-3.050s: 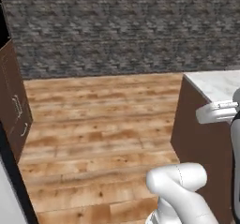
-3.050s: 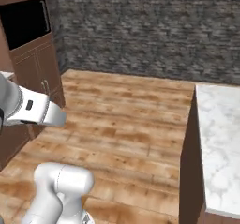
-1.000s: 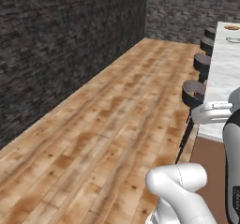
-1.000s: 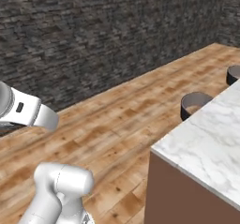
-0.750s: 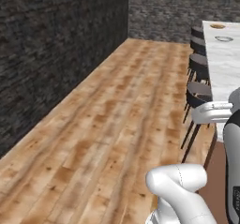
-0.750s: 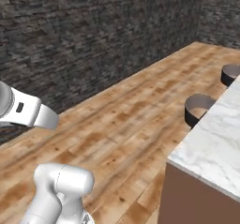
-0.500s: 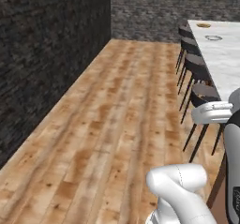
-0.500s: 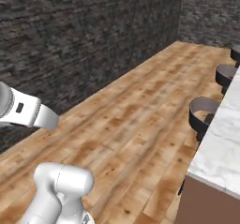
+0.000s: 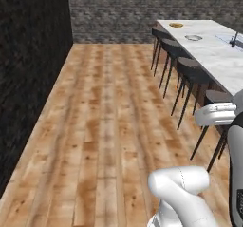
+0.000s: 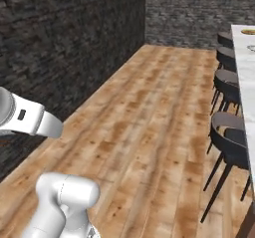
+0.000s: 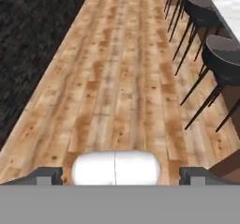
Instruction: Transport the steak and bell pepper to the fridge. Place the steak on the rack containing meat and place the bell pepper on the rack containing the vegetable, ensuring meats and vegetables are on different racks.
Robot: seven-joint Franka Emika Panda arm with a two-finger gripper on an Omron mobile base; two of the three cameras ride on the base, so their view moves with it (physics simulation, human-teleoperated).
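The steak, the bell pepper and the fridge with its racks are out of view. In the hand view my gripper (image 11: pixel 120 173) points down at bare wooden floor (image 11: pixel 117 78), its two dark fingertips (image 11: pixel 47 173) standing wide apart, open, with nothing between them. My white arm is folded close over the base in both base views.
A long marble counter (image 9: pixel 213 50) runs along the right with a row of dark bar stools (image 9: pixel 190 71) beside it, also seen as stools (image 10: pixel 230 137) and stools (image 11: pixel 220 54). A small dish (image 9: pixel 176 25) sits on the counter. A dark stone wall (image 9: pixel 28 79) lines the left.
The whole picture has swung as the base turned: cabinets and the counter corner left the view, and the stool row and long counter came in. The arm's pose is unchanged.
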